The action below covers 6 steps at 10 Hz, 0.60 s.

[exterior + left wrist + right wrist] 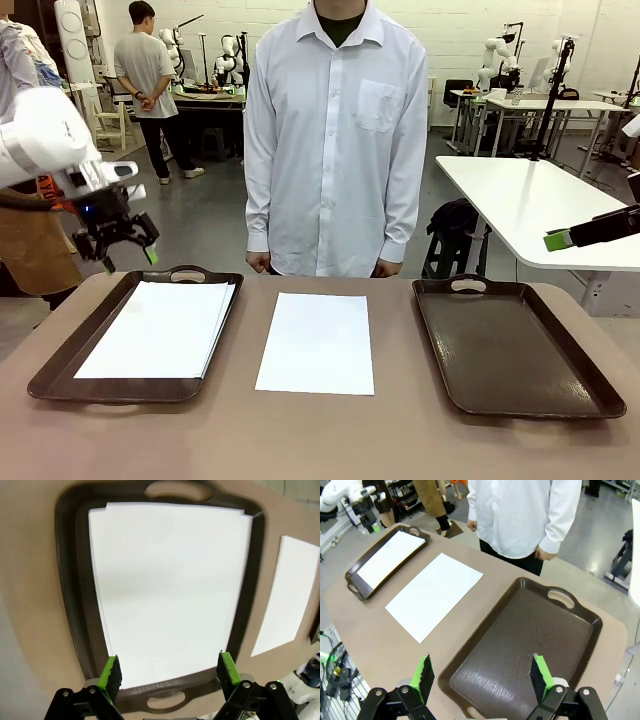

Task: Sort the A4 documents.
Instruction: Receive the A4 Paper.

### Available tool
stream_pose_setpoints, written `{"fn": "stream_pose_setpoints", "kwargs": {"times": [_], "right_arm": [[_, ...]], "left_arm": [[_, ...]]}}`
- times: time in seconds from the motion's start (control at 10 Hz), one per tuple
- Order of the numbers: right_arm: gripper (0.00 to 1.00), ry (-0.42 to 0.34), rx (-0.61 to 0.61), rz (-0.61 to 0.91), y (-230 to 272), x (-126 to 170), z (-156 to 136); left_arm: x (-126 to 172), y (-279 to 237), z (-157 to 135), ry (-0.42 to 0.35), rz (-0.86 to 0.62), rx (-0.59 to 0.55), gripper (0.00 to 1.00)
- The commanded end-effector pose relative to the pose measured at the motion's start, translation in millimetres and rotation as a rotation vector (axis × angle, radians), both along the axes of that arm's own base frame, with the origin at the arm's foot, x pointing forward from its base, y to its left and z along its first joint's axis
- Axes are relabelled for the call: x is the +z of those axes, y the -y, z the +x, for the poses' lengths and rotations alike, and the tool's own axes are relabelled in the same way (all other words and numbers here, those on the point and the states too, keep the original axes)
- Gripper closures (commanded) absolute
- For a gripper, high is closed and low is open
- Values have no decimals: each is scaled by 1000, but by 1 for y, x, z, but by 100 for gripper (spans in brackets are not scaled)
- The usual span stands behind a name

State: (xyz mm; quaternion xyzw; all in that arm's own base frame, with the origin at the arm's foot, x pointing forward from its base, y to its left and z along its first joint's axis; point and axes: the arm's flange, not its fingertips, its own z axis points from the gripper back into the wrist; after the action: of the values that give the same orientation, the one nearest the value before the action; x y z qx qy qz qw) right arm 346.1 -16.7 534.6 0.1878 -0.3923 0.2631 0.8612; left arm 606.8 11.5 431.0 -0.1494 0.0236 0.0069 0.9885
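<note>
Left tool (128, 243): seen raised above the far left corner of the table (320, 430), fingers spread wide, nothing between them. In the left wrist view the same tool (170, 672) is seen with both green pads (111, 672) apart, hanging over the near handle end of the left tray (70, 605).

Right tool (560, 239): seen at the right edge of the front view, held high above the table, well apart from the trays. In the right wrist view this tool (482, 677) is seen spread, empty, above the near corner of the right tray (520, 655).

A4 documents: a stack of white sheets (160, 328) is seen lying flat inside the left tray (60, 365), edges slightly offset. A further single sheet (317, 342) is seen flat on the bare table, between the two trays, touching neither. The right tray (515, 350) is dark brown, with a handle cut-out at the far end.

A person in a white shirt (335, 130) is noted standing at the far side of the table, hands (385, 268) low at the table edge, apart from the sheets.
</note>
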Motion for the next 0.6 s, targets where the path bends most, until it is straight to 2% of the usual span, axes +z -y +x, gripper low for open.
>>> {"fn": "stream_pose_setpoints", "kwargs": {"times": [0.0, 0.2, 0.3, 0.5], "right_arm": [[0, -4, 8, 16, 0, -2, 2], [0, -4, 8, 16, 0, -2, 2], [0, -4, 8, 16, 0, -2, 2], [0, -4, 8, 16, 0, -2, 2]], "left_arm": [[51, 12, -47, 212, 43, -94, 1], [102, -6, -101, 440, -38, -237, 1], [117, -11, -124, 548, -87, -311, 1], [128, -15, -154, 677, -172, -417, 1]]}}
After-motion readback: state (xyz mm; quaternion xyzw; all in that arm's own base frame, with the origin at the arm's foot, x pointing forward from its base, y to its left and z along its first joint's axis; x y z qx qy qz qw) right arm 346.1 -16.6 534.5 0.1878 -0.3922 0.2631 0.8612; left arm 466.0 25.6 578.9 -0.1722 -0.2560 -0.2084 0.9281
